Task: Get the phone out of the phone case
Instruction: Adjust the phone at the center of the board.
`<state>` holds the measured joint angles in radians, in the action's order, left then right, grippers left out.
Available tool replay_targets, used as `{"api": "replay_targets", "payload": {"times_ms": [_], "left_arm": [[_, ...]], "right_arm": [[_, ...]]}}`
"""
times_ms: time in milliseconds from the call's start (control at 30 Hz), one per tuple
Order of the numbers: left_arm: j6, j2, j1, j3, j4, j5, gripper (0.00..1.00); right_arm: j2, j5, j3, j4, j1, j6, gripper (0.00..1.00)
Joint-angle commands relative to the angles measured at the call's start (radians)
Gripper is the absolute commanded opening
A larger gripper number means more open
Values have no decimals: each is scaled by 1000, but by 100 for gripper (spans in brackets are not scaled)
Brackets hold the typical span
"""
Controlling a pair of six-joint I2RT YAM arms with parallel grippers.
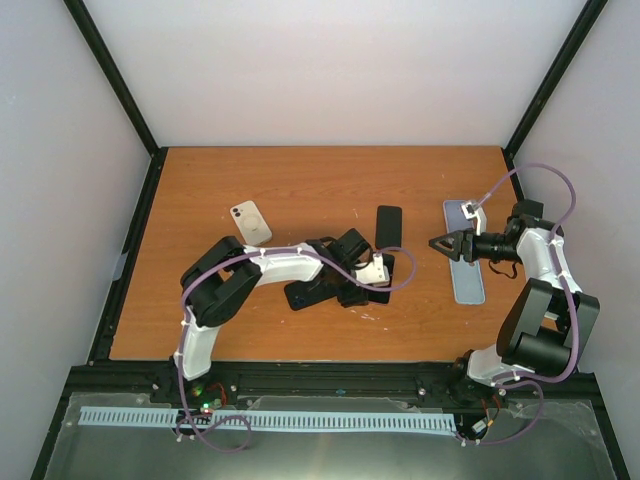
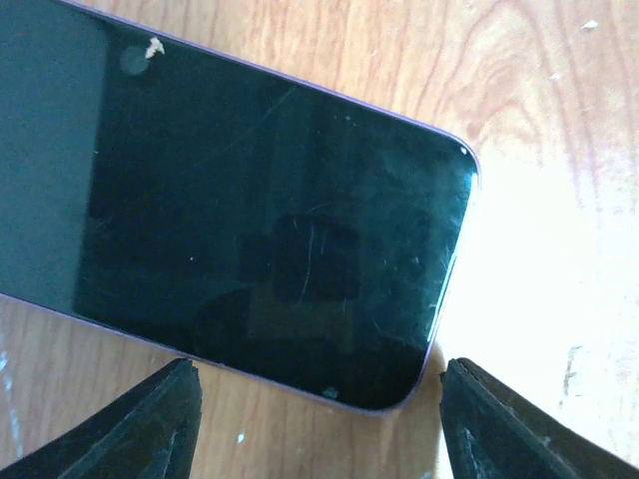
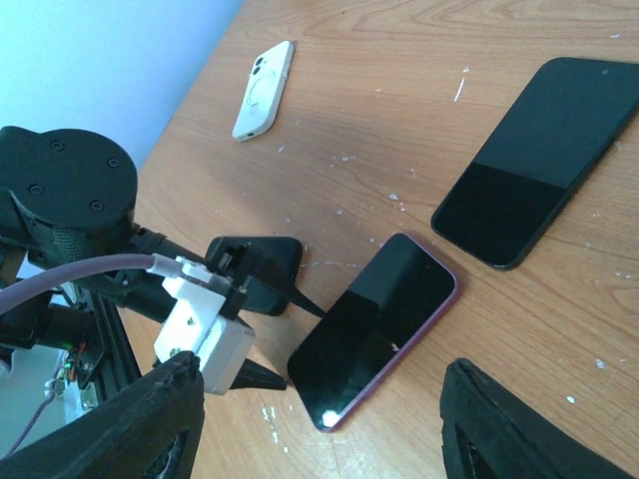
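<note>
A phone (image 3: 374,329) lies screen up on the wooden table, with the purple rim of its phone case (image 3: 448,296) showing around it. My left gripper (image 3: 303,349) is open at the phone's near end, one finger on each side of a corner and neither touching it. In the left wrist view the dark screen (image 2: 260,220) fills the upper part, and the left gripper (image 2: 319,371) has its fingers (image 2: 165,424) standing wide apart below it. My right gripper (image 1: 433,243) hovers open and empty to the right, pointing at the phone.
A second black phone (image 3: 534,160) lies just beyond the cased one. A white phone or case (image 1: 250,222) sits back-up at the far left. A pale blue flat case (image 1: 465,262) lies under the right arm. A black piece (image 3: 258,267) rests behind the left gripper.
</note>
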<state>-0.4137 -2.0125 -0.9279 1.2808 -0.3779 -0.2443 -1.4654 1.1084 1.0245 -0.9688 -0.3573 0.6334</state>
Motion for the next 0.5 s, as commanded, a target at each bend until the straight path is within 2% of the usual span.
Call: {"api": "replay_targets", "payload": {"times_ms": [0, 233, 467], "left_arm": [[-15, -53, -12, 39, -125, -119, 66], [23, -61, -18, 77, -94, -157, 65], [40, -89, -19, 81, -42, -57, 69]], "right_arm": [[2, 34, 20, -16, 5, 26, 64], [-25, 44, 30, -11, 5, 22, 63], [-35, 46, 31, -15, 5, 22, 63]]}}
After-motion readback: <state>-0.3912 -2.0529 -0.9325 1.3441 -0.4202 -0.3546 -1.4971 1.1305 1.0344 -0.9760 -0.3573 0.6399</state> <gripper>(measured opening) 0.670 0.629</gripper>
